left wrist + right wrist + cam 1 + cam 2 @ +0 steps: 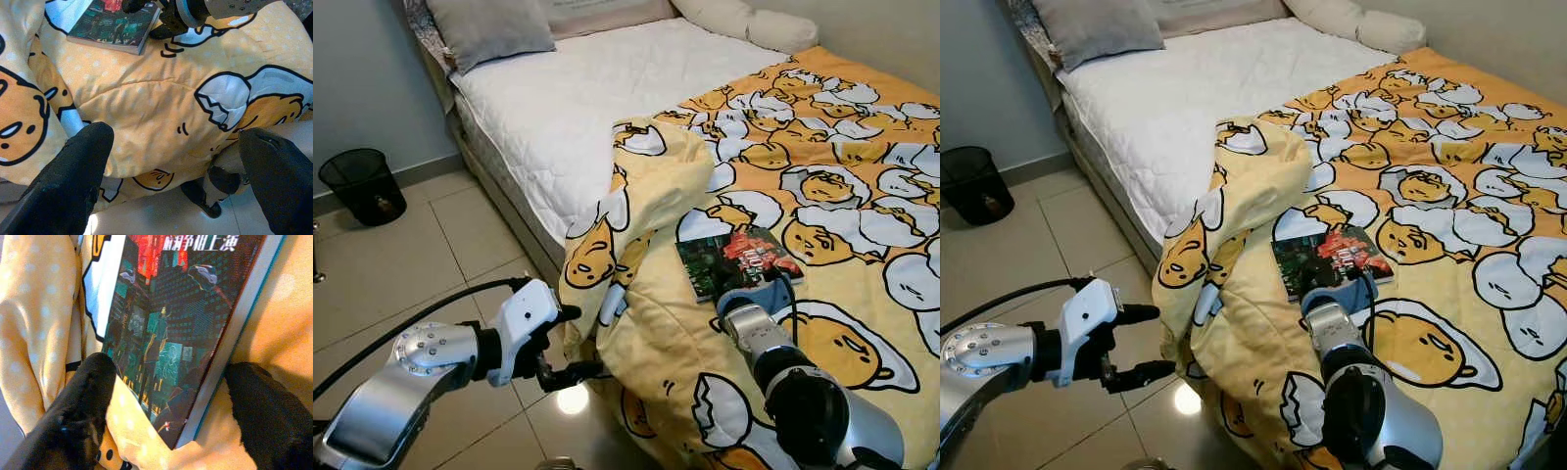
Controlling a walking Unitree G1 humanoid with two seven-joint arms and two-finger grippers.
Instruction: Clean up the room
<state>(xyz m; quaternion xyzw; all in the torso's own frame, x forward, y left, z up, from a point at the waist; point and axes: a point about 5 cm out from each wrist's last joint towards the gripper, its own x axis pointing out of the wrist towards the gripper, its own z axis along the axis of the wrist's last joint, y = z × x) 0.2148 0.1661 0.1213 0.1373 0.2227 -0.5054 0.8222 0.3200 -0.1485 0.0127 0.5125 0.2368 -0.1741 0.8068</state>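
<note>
While the book [736, 260] lay flat on the rumpled duvet [842, 196], the right gripper [171, 416] stood wide astride its near corner, holding nothing. Soft bedding risked snagging a finger. The left gripper [570, 343] hung open beside the bed.

Soft matt cloth duvet [822, 196] — glossy paper book [736, 259] cover — shiny tiled floor [401, 264].

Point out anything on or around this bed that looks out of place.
The yellow egg-print blanket is bunched and folded back at its edge, sagging off the bed toward the floor and leaving the white mattress bare. A book lies loose on the blanket, with the open right gripper straddling its corner. The left gripper hovers open beside the hanging fold.
</note>
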